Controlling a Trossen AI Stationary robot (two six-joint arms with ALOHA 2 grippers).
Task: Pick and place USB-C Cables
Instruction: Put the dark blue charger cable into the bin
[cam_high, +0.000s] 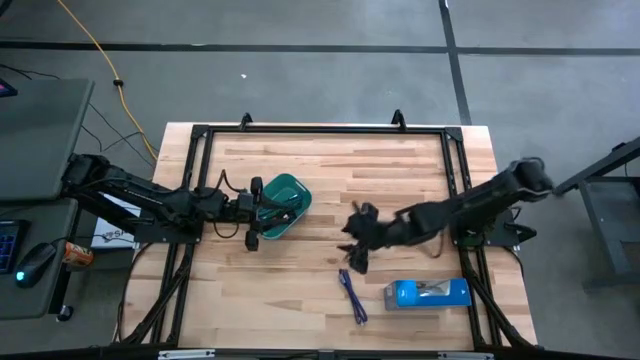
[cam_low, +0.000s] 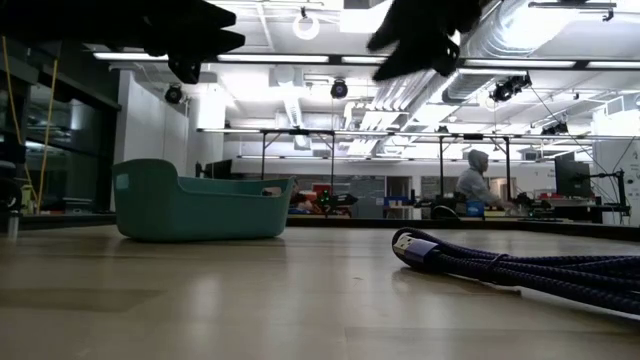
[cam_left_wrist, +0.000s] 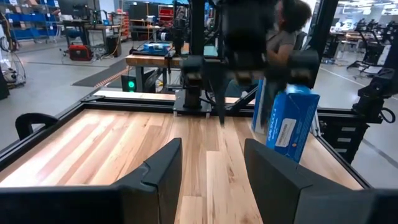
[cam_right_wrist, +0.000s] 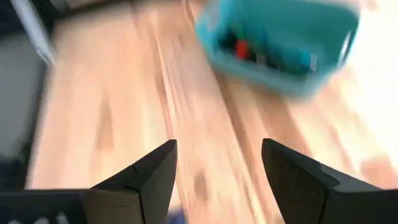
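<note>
Two dark arms reach toward the table's middle, both grippers empty with fingers apart.

The left gripper (cam_high: 254, 213) stretches in from the left and hovers at the near rim of the single teal plastic tray (cam_high: 297, 190); its fingers (cam_left_wrist: 158, 171) stand parted in the air above it. The right gripper (cam_high: 357, 243) reaches in from the right, bent down over mid-table, its fingers (cam_right_wrist: 155, 171) spread wide. One dark blue-purple braided USB-C cable (cam_high: 352, 295) lies on the wood just below the right gripper, untouched. One bright blue rectangular box (cam_high: 427, 293) lies beside the cable.
</note>
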